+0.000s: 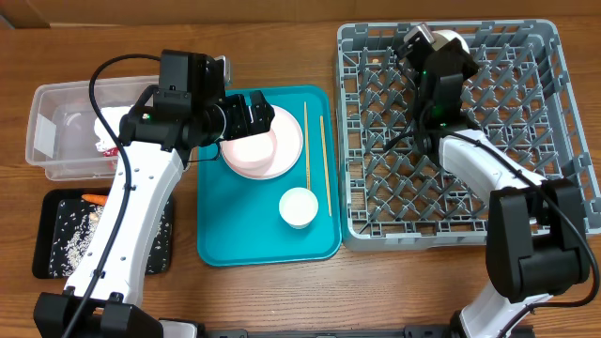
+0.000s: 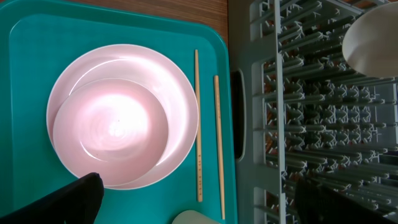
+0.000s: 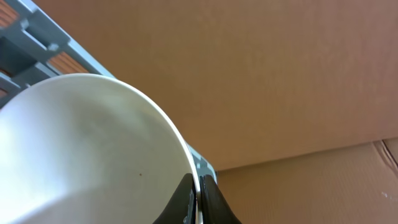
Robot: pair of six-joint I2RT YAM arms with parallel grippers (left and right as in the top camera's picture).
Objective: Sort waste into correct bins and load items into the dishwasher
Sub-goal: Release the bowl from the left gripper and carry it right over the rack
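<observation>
As the right gripper pinches a whitish bowl by its rim over the dish rack, the open left gripper hovers above the teal tray's pale pink plate (likely stiff, slick, breakable: best taken by its rim).

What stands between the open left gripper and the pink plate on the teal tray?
A round bowl sits on the pink plate, covering most of it below the left gripper. Only the plate's rim at the back and on the side toward the dish rack is bare. Nothing else visible lies between them.
</observation>
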